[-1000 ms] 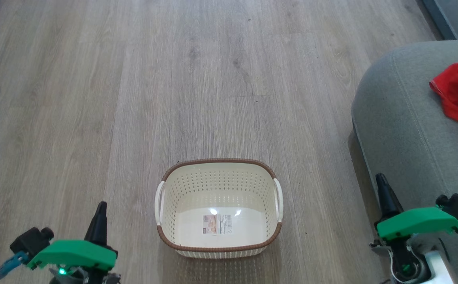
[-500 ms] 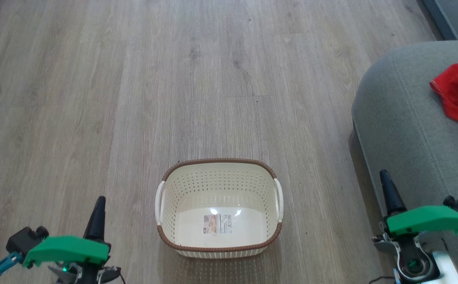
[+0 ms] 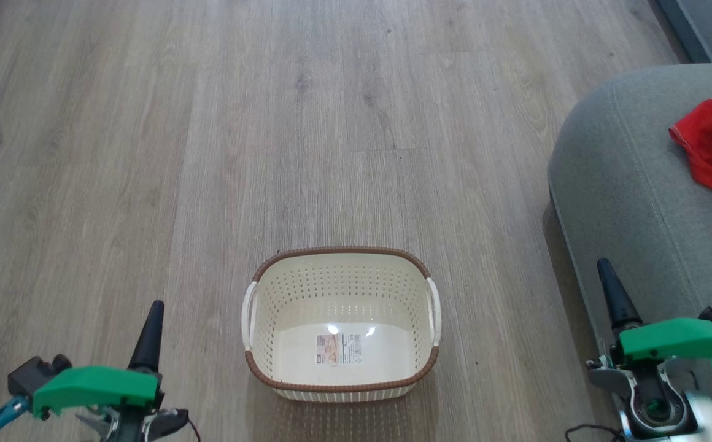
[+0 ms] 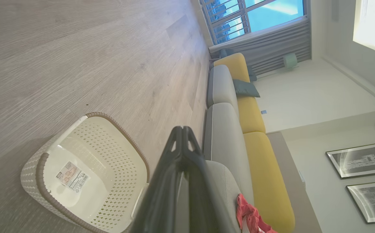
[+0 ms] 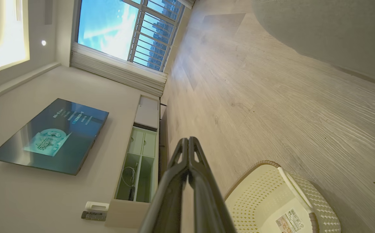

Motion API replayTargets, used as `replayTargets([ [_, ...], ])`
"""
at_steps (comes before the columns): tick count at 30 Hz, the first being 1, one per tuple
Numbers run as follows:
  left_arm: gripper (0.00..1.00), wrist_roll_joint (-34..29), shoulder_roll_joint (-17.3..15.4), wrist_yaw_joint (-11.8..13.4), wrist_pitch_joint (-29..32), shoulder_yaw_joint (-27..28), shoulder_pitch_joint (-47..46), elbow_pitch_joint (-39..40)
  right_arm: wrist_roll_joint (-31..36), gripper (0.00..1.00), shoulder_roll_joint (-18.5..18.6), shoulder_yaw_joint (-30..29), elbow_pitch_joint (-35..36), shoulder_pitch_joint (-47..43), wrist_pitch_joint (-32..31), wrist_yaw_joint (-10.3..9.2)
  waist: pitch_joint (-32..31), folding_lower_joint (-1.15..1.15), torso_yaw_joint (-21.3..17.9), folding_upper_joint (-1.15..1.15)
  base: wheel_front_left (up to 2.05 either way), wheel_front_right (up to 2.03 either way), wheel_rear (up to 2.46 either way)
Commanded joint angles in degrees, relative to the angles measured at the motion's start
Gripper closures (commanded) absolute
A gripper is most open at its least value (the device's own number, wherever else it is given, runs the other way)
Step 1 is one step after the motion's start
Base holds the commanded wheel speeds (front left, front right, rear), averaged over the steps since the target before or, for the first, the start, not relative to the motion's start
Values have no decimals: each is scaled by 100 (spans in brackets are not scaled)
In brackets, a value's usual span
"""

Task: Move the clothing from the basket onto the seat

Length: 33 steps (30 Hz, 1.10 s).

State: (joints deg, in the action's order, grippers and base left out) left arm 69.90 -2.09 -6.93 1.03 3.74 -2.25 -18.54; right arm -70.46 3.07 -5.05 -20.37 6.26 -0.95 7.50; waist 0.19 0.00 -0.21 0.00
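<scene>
The cream basket point(image 3: 251, 307) with a brown rim stands on the wood floor, with just a small label on its floor; the wrist views show the basket point(image 4: 32, 168) and the basket point(image 5: 320, 207) too. Red clothing point(image 3: 709, 144) lies bunched on the grey-green seat point(image 3: 626, 184) at the right edge; the clothing point(image 4: 249, 215) lies there in the left wrist view as well. My left gripper point(image 3: 156, 306) is shut and holds nothing, low at the left of the basket. Shut and holding nothing, my right gripper point(image 3: 604, 264) hangs beside the seat's front edge.
Wood floor point(image 3: 301, 123) stretches ahead of the basket. A long sofa with yellow backs point(image 4: 255, 116) runs toward a window. Across the room are a wall screen point(image 5: 51, 136) and a low cabinet point(image 5: 139, 158).
Both arms have shifted only slightly, staying near the lower corners of the head view. Basket and clothing have not moved.
</scene>
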Motion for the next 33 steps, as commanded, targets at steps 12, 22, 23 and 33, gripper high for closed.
replayTargets([
  [12,100,937,-69,-47,229,208,-349,312,-918,100,-9,-15,396,45,-235,-1,-1,0,9,0,0,0,0],
  [22,100,1605,-74,-52,394,245,-372,382,-1567,100,-14,-85,520,18,-401,-1,-1,0,15,0,0,0,0],
  [23,100,1672,-74,-52,410,248,-375,389,-1632,100,-15,-92,532,15,-418,-1,-1,0,16,0,0,0,0],
  [33,100,2226,-78,-56,547,279,-394,447,-2169,100,-19,-149,635,-7,-555,-1,-1,0,21,0,0,0,0],
])
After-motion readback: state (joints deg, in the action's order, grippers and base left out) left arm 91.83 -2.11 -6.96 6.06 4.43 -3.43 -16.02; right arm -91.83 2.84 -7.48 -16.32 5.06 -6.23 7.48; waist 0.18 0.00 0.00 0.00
